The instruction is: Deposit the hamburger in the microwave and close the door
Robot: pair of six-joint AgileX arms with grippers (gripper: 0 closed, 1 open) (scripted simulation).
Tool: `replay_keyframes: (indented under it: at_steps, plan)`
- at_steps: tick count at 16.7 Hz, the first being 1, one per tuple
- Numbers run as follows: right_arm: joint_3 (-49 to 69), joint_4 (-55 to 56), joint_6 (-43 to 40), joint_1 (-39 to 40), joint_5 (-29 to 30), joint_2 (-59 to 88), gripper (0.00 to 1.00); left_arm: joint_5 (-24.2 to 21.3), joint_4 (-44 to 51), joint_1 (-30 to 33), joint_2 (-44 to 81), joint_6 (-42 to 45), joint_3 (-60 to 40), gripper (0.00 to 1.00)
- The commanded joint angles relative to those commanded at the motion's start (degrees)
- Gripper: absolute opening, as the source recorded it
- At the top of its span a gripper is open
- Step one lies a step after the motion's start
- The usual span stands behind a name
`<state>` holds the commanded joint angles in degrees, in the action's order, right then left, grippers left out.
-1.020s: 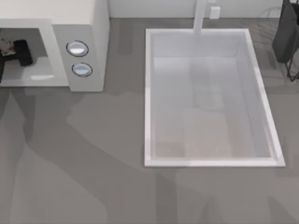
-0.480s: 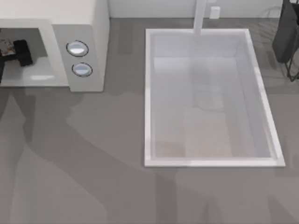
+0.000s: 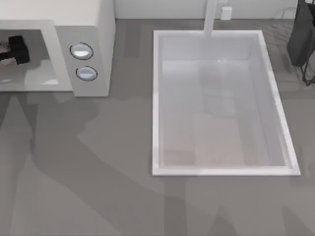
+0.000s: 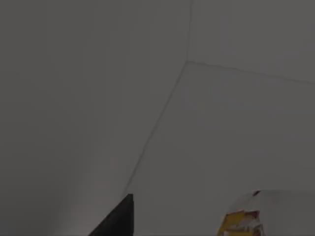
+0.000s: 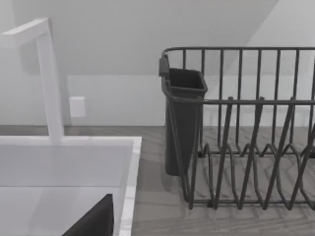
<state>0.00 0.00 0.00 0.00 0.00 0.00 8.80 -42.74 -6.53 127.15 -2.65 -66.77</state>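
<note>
The off-white microwave (image 3: 83, 29) stands at the table's far left, its grey cavity (image 3: 34, 73) open beside two silver-blue knobs (image 3: 81, 50). My left gripper (image 3: 15, 49) reaches inside the cavity, shut on the hamburger (image 3: 2, 45) at the view's left edge. In the left wrist view the pale hamburger (image 4: 246, 219) with yellow flecks hangs before the cavity's grey walls, beside one dark fingertip (image 4: 118, 219). The door is out of view. My right arm is parked at the far right; one dark finger (image 5: 93, 221) of its open gripper shows over the sink's edge.
A large white sink basin (image 3: 156, 98) with a white faucet (image 3: 210, 17) fills the table's middle and right. A dark wire dish rack (image 3: 302, 39) with a cutlery cup (image 5: 182, 118) stands at the far right. Bare grey tabletop (image 3: 98, 187) lies in front.
My left gripper has carried the hamburger a little deeper into the cavity and to the left. The right arm has not moved.
</note>
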Motion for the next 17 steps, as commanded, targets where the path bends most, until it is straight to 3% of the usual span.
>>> replay_keyframes:
  at_steps: [17]
  plan:
    - [0.0, 0.0, 0.0, 0.0, 0.0, 0.0, 1.0, -5.0, -20.06, -5.68, -16.81, 3.15, 40.73, 1.0]
